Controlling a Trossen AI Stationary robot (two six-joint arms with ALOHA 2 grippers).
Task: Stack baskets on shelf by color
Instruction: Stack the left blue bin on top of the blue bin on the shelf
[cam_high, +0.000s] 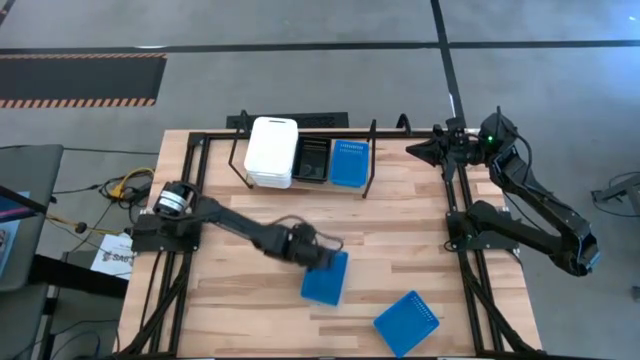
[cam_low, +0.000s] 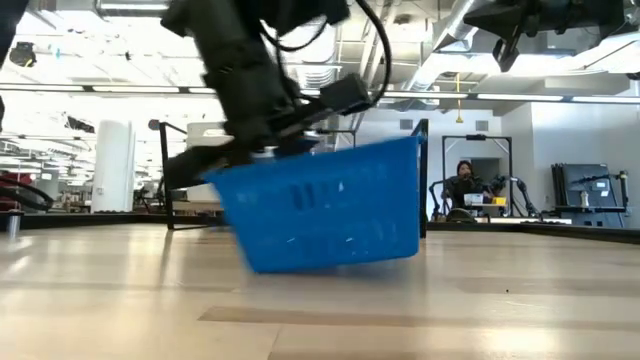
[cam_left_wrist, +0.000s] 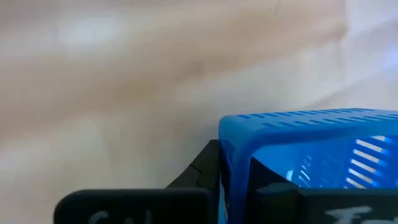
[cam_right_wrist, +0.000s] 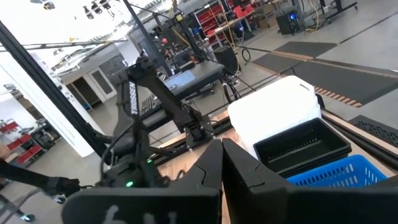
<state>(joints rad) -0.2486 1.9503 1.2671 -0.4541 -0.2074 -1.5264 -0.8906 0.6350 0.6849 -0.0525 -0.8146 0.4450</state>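
Holding: left end effector (cam_high: 318, 252) clamped on the far rim of a blue basket (cam_high: 325, 279), lifted with one edge tilted off the surface (cam_high: 420, 230) in the low view.
Direction to goal: shelf (cam_high: 305, 130) lay beyond the held basket, toward the far edge of the surface, well apart.
Shelf load: white baskets (cam_high: 271, 152) on the left, a black basket (cam_high: 312, 159) in the middle, one blue basket on the shelf (cam_high: 349, 163) on the right; that right bay judged the target.
Long axis: held basket ran roughly front-to-back, slightly slanted, near the line of the shelved blue one.
Nearer arm: left, already gripping; right end effector (cam_high: 428, 150) clenched, empty, parked high beside the shelf's right end.
Obstacles: open surface between; right divider loop and the parked right arm judged the close risks.
Remaining: second loose blue basket (cam_high: 407, 323) lay skewed near the front edge, apart from the held one.
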